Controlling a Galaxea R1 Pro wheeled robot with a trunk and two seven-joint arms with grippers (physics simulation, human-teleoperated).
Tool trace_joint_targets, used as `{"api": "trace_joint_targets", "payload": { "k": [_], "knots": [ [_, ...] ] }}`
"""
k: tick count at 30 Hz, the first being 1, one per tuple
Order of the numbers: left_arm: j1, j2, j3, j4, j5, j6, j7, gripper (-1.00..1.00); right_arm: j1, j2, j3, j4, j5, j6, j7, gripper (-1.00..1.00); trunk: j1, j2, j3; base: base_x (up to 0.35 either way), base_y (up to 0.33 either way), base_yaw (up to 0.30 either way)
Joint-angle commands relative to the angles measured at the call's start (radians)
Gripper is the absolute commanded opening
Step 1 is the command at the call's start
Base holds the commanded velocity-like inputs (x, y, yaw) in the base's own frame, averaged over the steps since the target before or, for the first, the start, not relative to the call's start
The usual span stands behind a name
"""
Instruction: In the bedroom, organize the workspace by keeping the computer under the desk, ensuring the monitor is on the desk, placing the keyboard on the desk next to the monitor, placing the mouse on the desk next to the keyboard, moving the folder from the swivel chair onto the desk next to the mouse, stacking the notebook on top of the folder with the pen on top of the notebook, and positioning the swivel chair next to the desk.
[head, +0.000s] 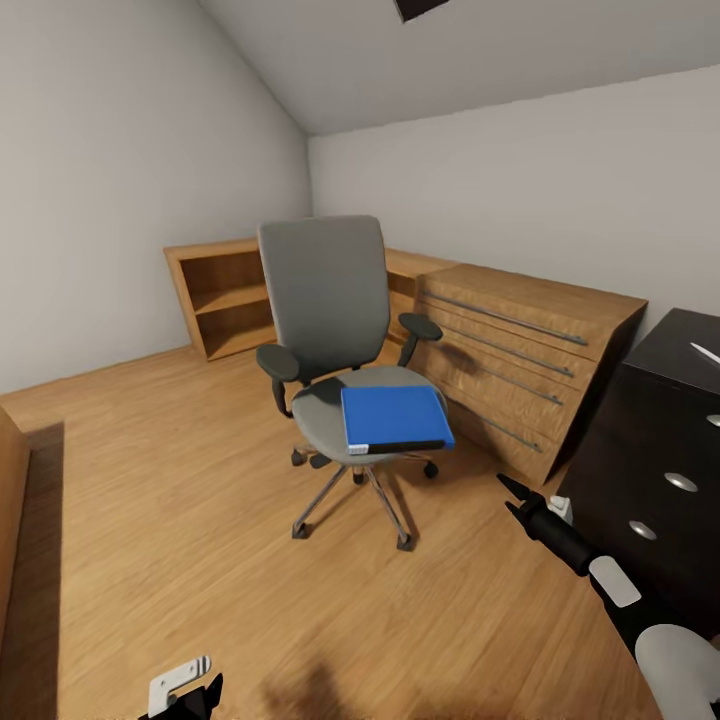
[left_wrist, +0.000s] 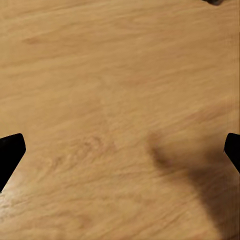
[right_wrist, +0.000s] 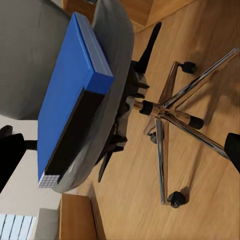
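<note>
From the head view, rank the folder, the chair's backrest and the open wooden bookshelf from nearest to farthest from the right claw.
1. The folder, flat on the swivel chair's seat, ahead and to the left of the right claw.
2. The chair's backrest, upright behind the folder.
3. The wooden bookshelf, against the far wall behind the chair.

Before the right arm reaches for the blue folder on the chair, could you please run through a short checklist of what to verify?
1. Bright blue rectangular folder lies flat on the seat of the grey swivel chair: ok.
2. Nothing stacked on the folder: ok.
3. Right gripper empty and open: ok.
4. Right gripper at the folder: not ok, it is short of the seat.
5. Left gripper open over bare wooden floor: ok.
6. Free spot on the black desk: cannot tell.
</note>
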Motion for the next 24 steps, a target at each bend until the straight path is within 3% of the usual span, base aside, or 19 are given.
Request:
{"api": "trace_joint_targets", "payload": {
  "k": [1, 8, 19, 24],
  "knots": [
    [0.0, -0.001, 0.005, -0.002, 0.008, 0.008, -0.008, 1.0, -0.001, 0.0, -0.003, 0.001, -0.006, 0.008, 0.002, 1.0, 0.004, -0.008, -0.004, 0.0, 0.0, 0.0],
    [0.0, -0.002, 0.005, -0.002, 0.008, 0.008, -0.007, 1.0, -0.001, -0.001, -0.003, 0.0, -0.006, 0.008, 0.002, 1.0, 0.031, -0.057, -0.026, 0.0, 0.0, 0.0],
    [0.0, -0.001, 0.007, -0.002, 0.009, 0.007, -0.007, 1.0, -0.001, -0.001, -0.003, 0.0, -0.006, 0.008, 0.002, 1.0, 0.031, -0.057, -0.026, 0.001, 0.0, 0.0],
    [0.0, 0.0, 0.008, -0.002, 0.009, 0.006, -0.007, 1.0, -0.001, 0.0, -0.003, 0.0, -0.006, 0.008, 0.002, 1.0, 0.031, -0.057, -0.026, 0.164, 0.0, 0.0]
  ]
}}
